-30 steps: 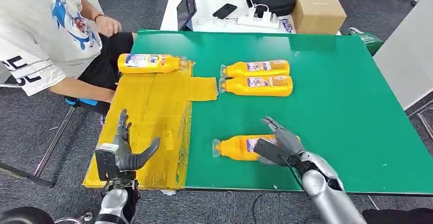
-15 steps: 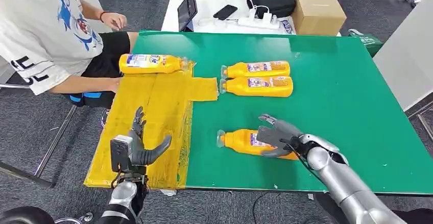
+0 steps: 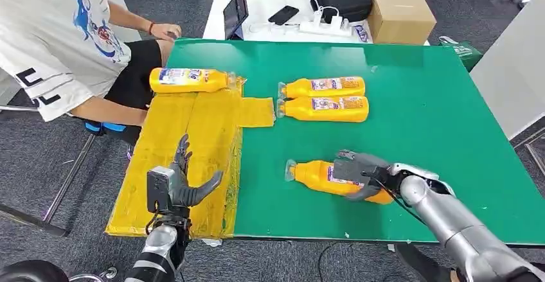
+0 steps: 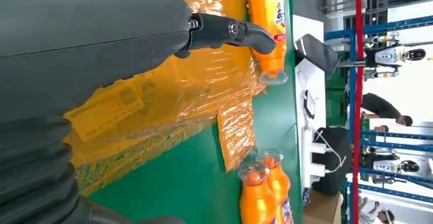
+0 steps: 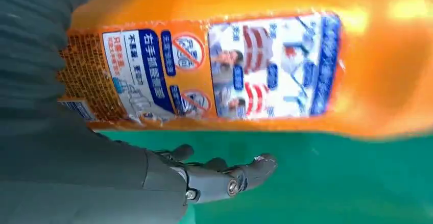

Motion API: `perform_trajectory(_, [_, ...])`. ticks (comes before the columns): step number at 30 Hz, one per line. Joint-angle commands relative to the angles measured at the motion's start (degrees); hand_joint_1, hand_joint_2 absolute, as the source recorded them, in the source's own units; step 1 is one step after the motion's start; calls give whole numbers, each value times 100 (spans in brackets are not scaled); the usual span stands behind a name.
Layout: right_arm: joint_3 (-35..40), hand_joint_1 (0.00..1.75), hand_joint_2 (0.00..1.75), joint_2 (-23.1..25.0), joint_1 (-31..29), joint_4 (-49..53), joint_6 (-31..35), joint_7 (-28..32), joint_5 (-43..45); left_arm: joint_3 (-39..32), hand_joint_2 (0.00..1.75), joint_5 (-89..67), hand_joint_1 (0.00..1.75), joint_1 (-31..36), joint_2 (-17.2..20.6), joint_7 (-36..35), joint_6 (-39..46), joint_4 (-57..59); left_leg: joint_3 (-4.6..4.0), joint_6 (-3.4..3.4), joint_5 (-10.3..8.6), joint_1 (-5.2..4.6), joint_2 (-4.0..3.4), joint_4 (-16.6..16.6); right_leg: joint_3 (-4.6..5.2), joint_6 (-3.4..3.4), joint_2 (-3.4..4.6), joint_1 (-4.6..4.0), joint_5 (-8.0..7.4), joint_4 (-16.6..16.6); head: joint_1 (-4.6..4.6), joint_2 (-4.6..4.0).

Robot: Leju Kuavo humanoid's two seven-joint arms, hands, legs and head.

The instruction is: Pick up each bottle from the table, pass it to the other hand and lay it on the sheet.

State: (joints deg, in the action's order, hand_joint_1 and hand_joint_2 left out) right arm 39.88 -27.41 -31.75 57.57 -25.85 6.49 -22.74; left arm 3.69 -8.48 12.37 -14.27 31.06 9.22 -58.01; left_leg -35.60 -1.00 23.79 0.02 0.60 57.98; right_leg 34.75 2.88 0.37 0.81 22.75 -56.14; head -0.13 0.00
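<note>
Head view first: the right hand (image 3: 360, 173) is open over the labelled middle of an orange bottle (image 3: 321, 176) near the front edge of the green table (image 3: 437, 121), fingers extended along the far side and the thumb on the near side. That bottle lies tilted, cap end toward the yellow sheet (image 3: 193, 141) but well apart from it, and whether it rests on the table or is just off it I cannot tell. Over on the other side, the left hand (image 3: 177, 185) hovers above the near end of the sheet, fingers spread wide and pointing up, thumb out to the side, nothing in it. One bottle (image 3: 189, 79) already lies along the sheet's far edge, cap toward the table centre. Two more bottles (image 3: 324, 97) lie side by side, touching, just beyond the sheet's small tab, caps facing the sheet. Right wrist view up close: the bottle's label sits right against the palm, one dark finger (image 5: 230, 178) reaching past it, with the green surface behind. A person in a white shirt (image 3: 51, 38) sits at the table's far left corner.
</note>
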Motion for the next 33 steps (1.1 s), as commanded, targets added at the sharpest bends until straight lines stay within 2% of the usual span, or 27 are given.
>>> perform_trajectory(1, [1315, 0, 175, -128, -1095, -305, -316, -179, 321, 103, 175, 85, 0, 285, 58, -47, -25, 612, 17, 9, 14, 3, -31, 9, -10, -16, 19, -5, 4, -7, 0, 0])
perform_trajectory(3, [1534, 0, 175, -222, -1180, -179, -378, -171, 414, 109, 175, 104, 0, 294, 54, -43, -47, 624, 19, 12, 22, 7, -46, 14, -9, -21, 32, -10, 7, -10, -2, 0])
perform_trajectory(6, [1802, 0, 175, -368, -1310, -55, -462, -238, 533, 110, 175, 132, 0, 314, 56, -59, -68, 655, -1, 4, 7, 2, -19, 2, 9, -1, 6, -4, -4, -1, 0, 0])
perform_trajectory(13, [1801, 0, 175, -379, -1318, -59, -465, -238, 536, 111, 175, 132, 0, 312, 56, -59, -69, 658, -19, -4, -3, -3, -9, 1, 18, 7, 4, 1, -7, -2, 2, 0])
perform_trajectory(18, [2355, 2, 175, -468, -1526, -67, -496, -298, 477, 103, 175, 164, 0, 342, 38, -75, -69, 736, -10, -1, 4, -1, -13, 7, 10, 1, 5, -2, -2, -5, 0, 0])
perform_trajectory(19, [2449, 28, 175, -460, -1538, -75, -460, -324, 453, 98, 175, 170, 0, 335, 35, -76, -60, 731, -20, -5, -3, -4, -8, 2, 19, 6, 3, 2, -7, -2, -2, 0])
perform_trajectory(20, [2504, 145, 175, -440, -1523, -96, -382, -374, 400, 91, 175, 171, 0, 324, 33, -78, -45, 719, -9, -1, 4, -1, -15, 5, 9, 1, 8, -2, -3, -3, 0, 0])
perform_trajectory(21, [2566, 166, 175, -419, -1509, -137, -293, -412, 352, 86, 175, 170, 0, 309, 31, -84, -40, 703, -9, -1, 4, 0, -14, 5, 9, 1, 7, -3, -3, -2, 0, 0])
perform_trajectory(23, [2627, 175, 175, -371, -1423, -194, -68, -449, 252, 79, 175, 164, 0, 270, 28, -88, -31, 670, -13, -2, 0, 0, -10, 2, 12, 3, 5, -2, -5, 1, -2, 0])
perform_trajectory(31, [3065, 175, 175, -398, -1536, -58, -77, -348, 308, 116, 175, 83, 0, 282, 9, -92, -34, 705, -7, -2, 3, 1, -15, 2, 7, 3, 6, -3, -3, 0, -2, 0])
perform_trajectory(33, [3203, 169, 175, -386, -1528, -10, -78, -383, 270, 114, 175, 68, 0, 282, 3, -81, -33, 699, -10, -2, 1, 1, -10, 1, 9, 4, 3, -3, -4, 1, 2, 0])
